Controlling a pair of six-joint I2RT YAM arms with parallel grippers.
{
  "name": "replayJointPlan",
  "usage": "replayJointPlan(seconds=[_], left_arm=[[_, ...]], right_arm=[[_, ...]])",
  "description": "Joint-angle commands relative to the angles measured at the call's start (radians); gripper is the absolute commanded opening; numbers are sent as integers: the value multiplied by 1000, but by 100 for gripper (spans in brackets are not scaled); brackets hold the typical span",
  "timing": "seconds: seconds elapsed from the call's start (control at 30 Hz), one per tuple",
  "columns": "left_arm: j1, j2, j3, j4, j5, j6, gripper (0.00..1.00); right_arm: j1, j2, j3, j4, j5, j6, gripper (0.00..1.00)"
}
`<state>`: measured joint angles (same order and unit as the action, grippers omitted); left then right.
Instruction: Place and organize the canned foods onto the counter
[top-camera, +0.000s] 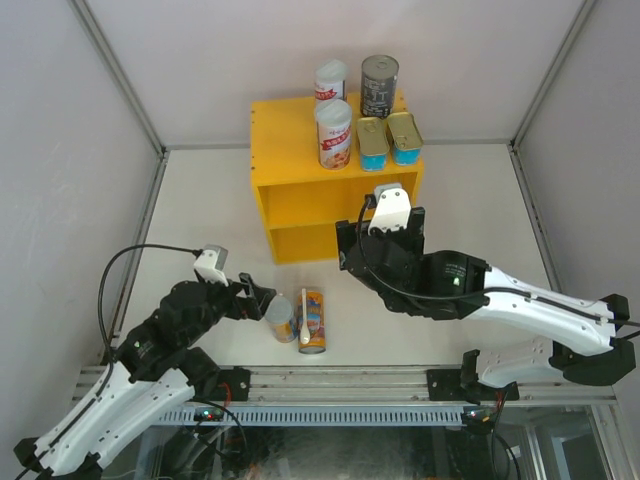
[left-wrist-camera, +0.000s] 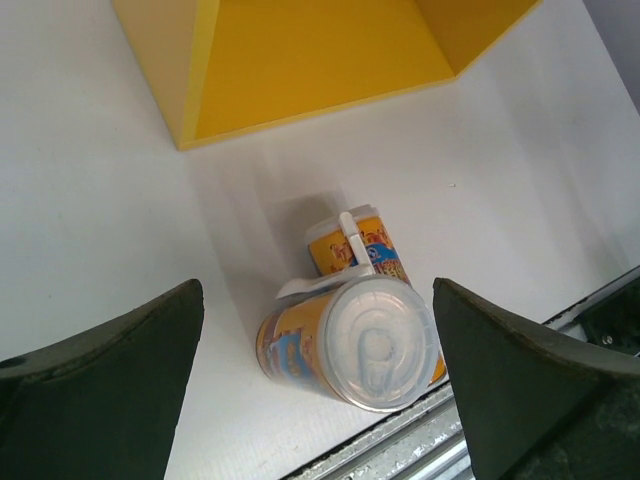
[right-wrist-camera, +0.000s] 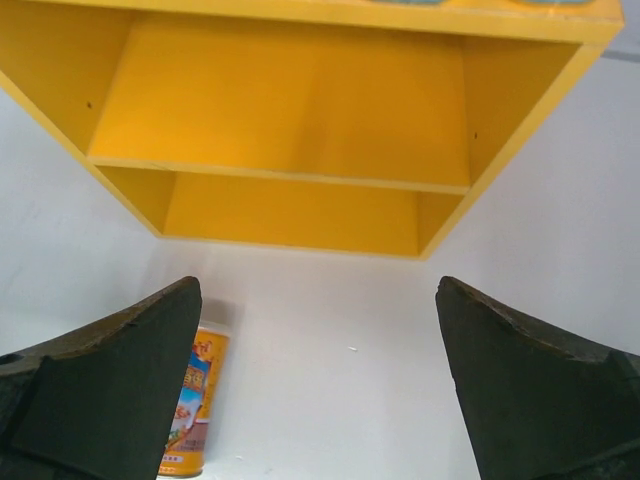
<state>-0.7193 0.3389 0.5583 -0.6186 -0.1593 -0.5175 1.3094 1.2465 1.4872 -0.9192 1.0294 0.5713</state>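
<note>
The orange-blue can (left-wrist-camera: 352, 348), in front of the counter (left-wrist-camera: 300, 60), stands just beyond the fingertips of the empty, wide-open left gripper (left-wrist-camera: 318, 292), which should centre before closing; the right gripper (right-wrist-camera: 318, 290) likewise gapes empty.

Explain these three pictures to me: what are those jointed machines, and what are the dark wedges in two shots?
They are two robot arms bolted at the table's edge. One picture looks down from above; the other two come from a camera on each wrist, and the dark wedges are that arm's own end effector fingers. A yellow shelf unit stands on the white table, carrying two white-red cans, a dark grey can and two flat teal tins. Two orange-blue cans sit on the table, one with a white spoon. The left end effector hovers open by them; the right end effector faces the shelf, open. Both are empty.
</note>
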Motion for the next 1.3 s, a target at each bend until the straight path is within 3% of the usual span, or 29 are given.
replayJointPlan(seconds=[0.0,0.4,0.77,1.27], left_arm=[[-34,23,-3,97,-50,52,100],[-204,39,-38,119,-149,47,96],[-451,79,-70,135,-421,-19,96],[-648,111,-128,178,-565,-90,96]], right_arm=[[-8,-51,-42,-5,52,96,100],[-128,-188,-184,95,-77,104,100],[-164,-173,-186,115,-137,47,99],[-197,-168,-197,142,-203,3,99]])
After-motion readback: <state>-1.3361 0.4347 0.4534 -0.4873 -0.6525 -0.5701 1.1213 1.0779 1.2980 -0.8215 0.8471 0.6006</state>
